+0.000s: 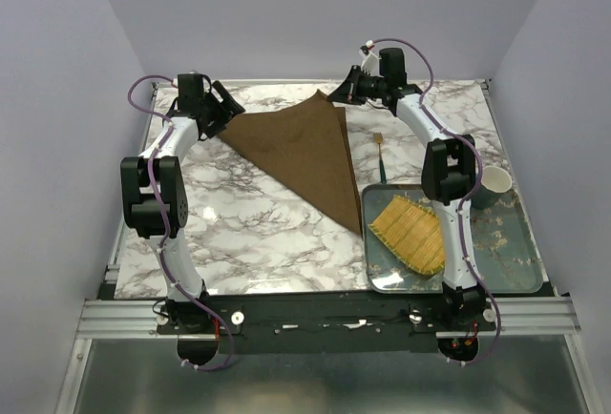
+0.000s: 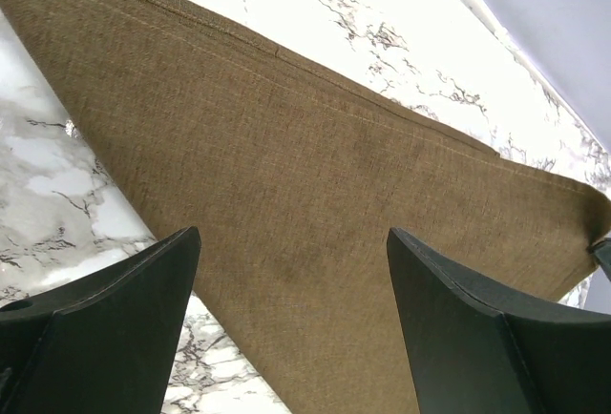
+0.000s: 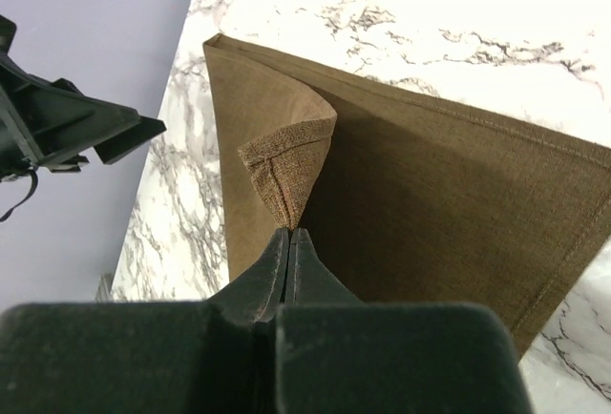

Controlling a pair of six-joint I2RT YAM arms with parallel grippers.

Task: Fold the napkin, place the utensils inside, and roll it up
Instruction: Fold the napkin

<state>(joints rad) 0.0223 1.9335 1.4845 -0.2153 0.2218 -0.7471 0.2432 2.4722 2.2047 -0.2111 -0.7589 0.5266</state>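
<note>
Napkin of plain dark brown cloth lies folded into a triangle on the white marble tabletop. Its short side is toward the far edge, and its long point runs to the near right, ending just beside the left rim of the teal rectangular tray. The right gripper sits at the far edge with its fingers pressed together on the napkin's far corner; the right wrist view shows that corner lifted and curled over the cloth below. The left gripper is toward the far left corner of the tabletop, over the napkin's left corner – its fingers stand spread wide with nothing between them, and they do not touch the fabric. The slim fork with gold tines and a thin dark handle lies on the marble right of the napkin, apart from it, just beyond the tray's far rim, tines toward the far edge. The tray fills the near right corner – on it are a yellow woven bamboo mat and, at its far right corner, a pale mug.
</note>
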